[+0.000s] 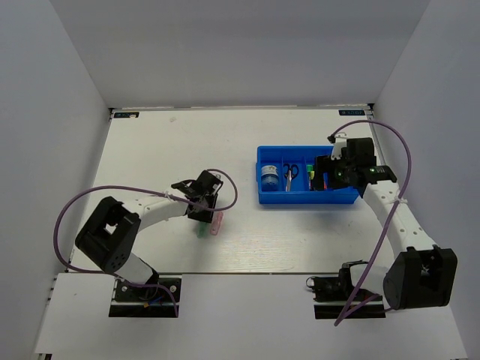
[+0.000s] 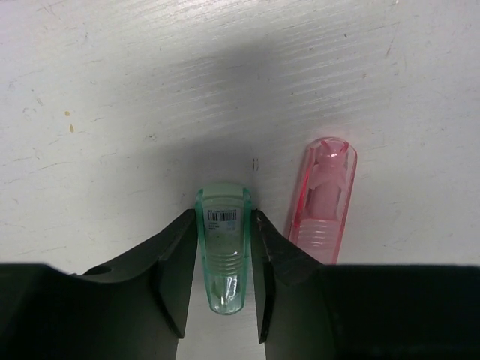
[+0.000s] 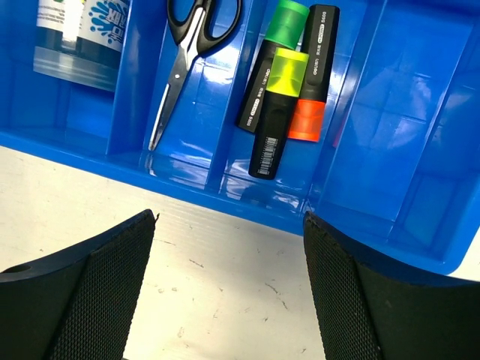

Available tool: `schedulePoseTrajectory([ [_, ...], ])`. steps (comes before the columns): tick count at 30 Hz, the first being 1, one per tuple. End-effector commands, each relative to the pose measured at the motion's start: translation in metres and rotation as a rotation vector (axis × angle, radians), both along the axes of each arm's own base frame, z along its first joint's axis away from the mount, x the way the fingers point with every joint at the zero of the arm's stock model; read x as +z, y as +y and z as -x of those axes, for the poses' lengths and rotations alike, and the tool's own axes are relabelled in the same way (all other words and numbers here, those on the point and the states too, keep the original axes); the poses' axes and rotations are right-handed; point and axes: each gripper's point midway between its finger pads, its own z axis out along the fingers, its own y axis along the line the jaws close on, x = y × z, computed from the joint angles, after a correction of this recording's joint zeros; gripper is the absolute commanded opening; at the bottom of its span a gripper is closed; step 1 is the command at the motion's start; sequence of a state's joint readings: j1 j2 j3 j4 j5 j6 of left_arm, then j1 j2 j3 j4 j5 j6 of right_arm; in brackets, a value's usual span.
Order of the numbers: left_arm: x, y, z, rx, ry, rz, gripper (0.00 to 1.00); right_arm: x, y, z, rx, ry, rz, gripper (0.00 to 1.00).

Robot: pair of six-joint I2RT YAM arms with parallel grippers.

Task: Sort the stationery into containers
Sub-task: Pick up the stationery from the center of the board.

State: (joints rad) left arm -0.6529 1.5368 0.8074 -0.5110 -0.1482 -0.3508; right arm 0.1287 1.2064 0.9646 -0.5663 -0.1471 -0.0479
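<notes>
My left gripper is closing on a pale green highlighter that lies on the table, one finger against each side. A pink highlighter lies just right of it, apart from the fingers. In the top view the left gripper sits over both highlighters at the table's middle. My right gripper is open and empty above the near wall of the blue tray. The tray holds the blue-and-white jar, black-handled scissors, and green, yellow and orange highlighters.
The tray's right-hand compartments hold nothing that I can see. The right arm reaches along the table's right side. White walls close the table in at the back and sides.
</notes>
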Motion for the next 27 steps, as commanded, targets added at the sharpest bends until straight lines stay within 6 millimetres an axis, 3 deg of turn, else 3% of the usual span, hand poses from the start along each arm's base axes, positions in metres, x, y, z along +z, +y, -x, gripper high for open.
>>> schedulePoseTrajectory([
  [1,-0.023,0.019,0.028,0.005,0.087,-0.084,0.44,0.011,0.002,-0.001,-0.004,-0.041,-0.046,0.82],
  [6,-0.022,0.020,0.030,0.005,0.086,-0.089,0.22,0.013,0.002,0.001,-0.003,-0.045,-0.064,0.82],
  [8,-0.007,0.015,0.025,0.001,0.057,-0.067,0.12,0.016,0.002,0.004,0.012,-0.046,-0.069,0.90],
  [11,0.037,-0.007,0.009,-0.038,-0.034,0.002,0.01,0.016,0.003,0.011,0.053,-0.059,-0.062,0.90],
  [13,0.083,-0.035,-0.010,-0.071,-0.122,0.086,0.00,0.023,0.000,0.009,0.040,-0.103,-0.059,0.90],
  [14,0.096,-0.046,-0.009,-0.110,-0.136,0.107,0.00,0.025,0.000,0.008,0.033,-0.118,-0.061,0.64],
  [15,0.130,-0.064,-0.024,-0.119,-0.202,0.169,0.00,0.025,-0.006,0.007,0.000,-0.125,-0.051,0.38],
  [17,0.144,-0.090,-0.029,-0.168,-0.220,0.233,0.00,0.033,-0.010,0.005,-0.041,-0.155,-0.054,0.00],
  [18,0.171,-0.106,-0.040,-0.181,-0.271,0.293,0.00,0.033,-0.012,0.006,-0.060,-0.162,-0.057,0.00],
  [19,0.181,-0.131,-0.046,-0.218,-0.290,0.380,0.00,0.039,-0.019,0.003,-0.096,-0.204,-0.039,0.00],
  [20,0.181,-0.145,-0.049,-0.236,-0.291,0.409,0.00,0.040,-0.021,0.002,-0.135,-0.212,-0.052,0.00],
  [22,0.209,-0.172,-0.059,-0.263,-0.339,0.510,0.00,0.046,-0.036,0.000,-0.240,-0.280,-0.030,0.00],
  [23,0.215,-0.199,-0.074,-0.290,-0.373,0.578,0.00,0.050,-0.050,-0.002,-0.306,-0.311,0.010,0.00],
  [27,0.246,-0.261,-0.103,-0.314,-0.437,0.797,0.00,0.063,-0.084,-0.003,-0.506,-0.408,0.070,0.00],
])
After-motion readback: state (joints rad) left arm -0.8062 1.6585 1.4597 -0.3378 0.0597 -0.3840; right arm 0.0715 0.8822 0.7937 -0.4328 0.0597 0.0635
